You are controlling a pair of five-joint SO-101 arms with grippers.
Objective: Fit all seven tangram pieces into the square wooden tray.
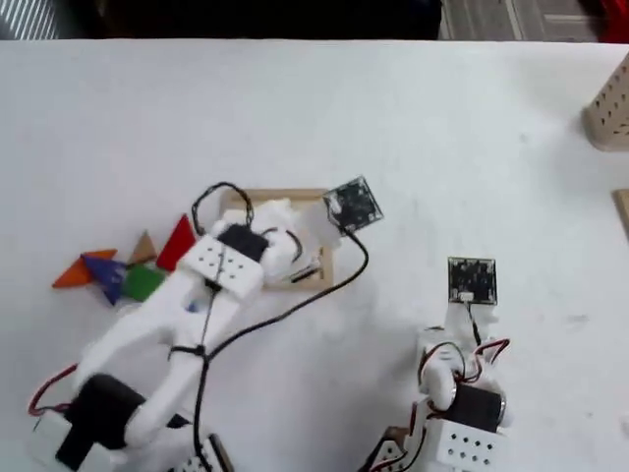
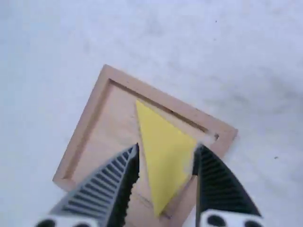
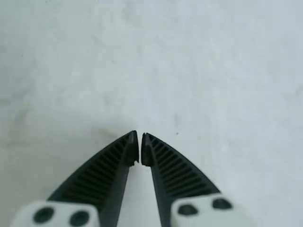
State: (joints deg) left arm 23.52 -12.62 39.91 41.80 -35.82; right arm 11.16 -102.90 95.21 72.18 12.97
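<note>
The square wooden tray (image 2: 87, 116) lies under my left gripper (image 2: 165, 156), which hangs open above it. A yellow triangle (image 2: 163, 151) lies askew in the tray, not flush with its walls, between the gripper's fingers. In the high view the left arm (image 1: 231, 261) covers most of the tray (image 1: 330, 264). To the tray's left lie loose pieces: a red triangle (image 1: 177, 243), a tan triangle (image 1: 144, 248), a green piece (image 1: 144, 283), a blue piece (image 1: 103, 272) and an orange triangle (image 1: 72, 275). My right gripper (image 3: 140, 147) is shut over bare table, with its arm (image 1: 459, 393) at the front right.
A black cable (image 1: 324, 290) runs from the left arm's camera board across the table in front of the tray. A perforated wooden block (image 1: 609, 113) stands at the far right edge. The table is white, with open room at the back and between the arms.
</note>
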